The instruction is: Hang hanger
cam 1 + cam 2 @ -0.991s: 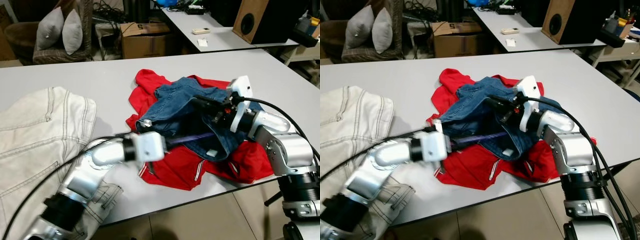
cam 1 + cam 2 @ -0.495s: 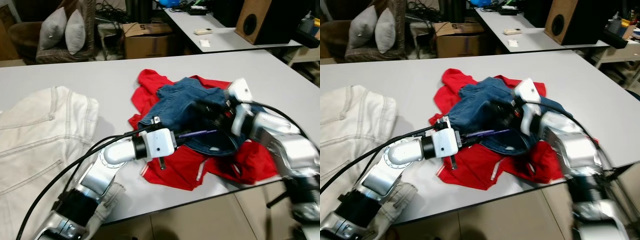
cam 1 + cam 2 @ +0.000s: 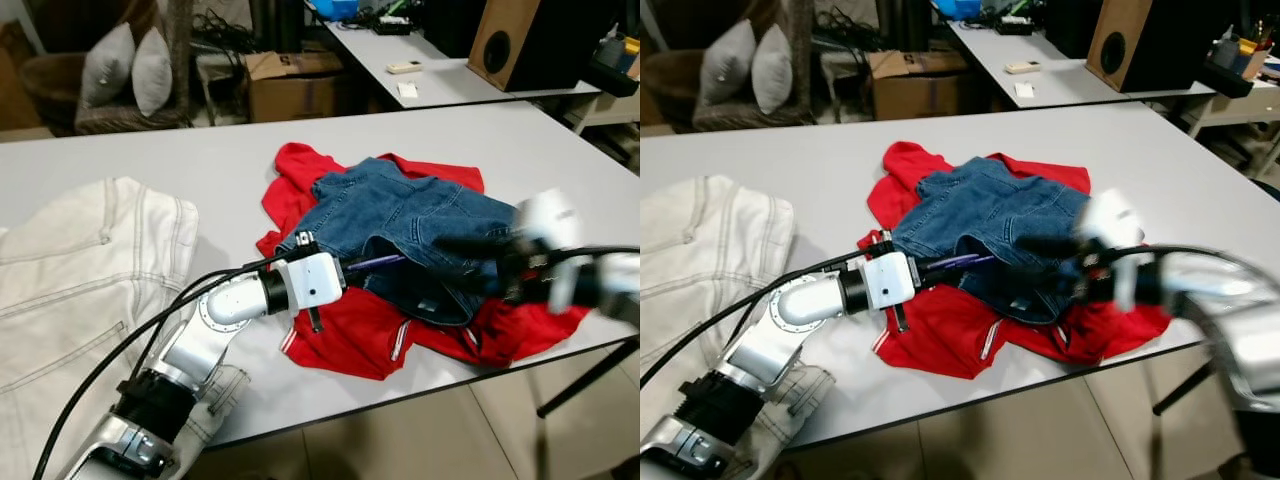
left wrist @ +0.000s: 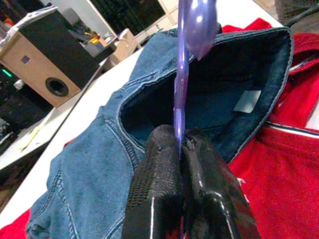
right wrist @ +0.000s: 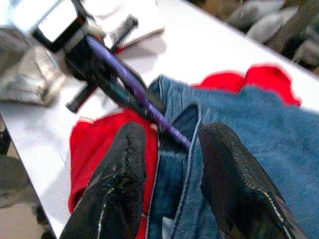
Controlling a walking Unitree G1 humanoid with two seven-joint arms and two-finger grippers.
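One purple hanger (image 4: 180, 94), left gripper (image 4: 182, 149) clamped

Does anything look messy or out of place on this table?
Yes. The blue denim garment lies crumpled on a red garment, with the purple hanger poking into its opening, pinched by the left pincer.

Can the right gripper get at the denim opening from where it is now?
Probably yes. The right gripper is open just short of the blue denim garment, one fingertip to each side of its edge, nothing between. The left gripper, shut on the purple hanger, crosses that opening and crowds it.
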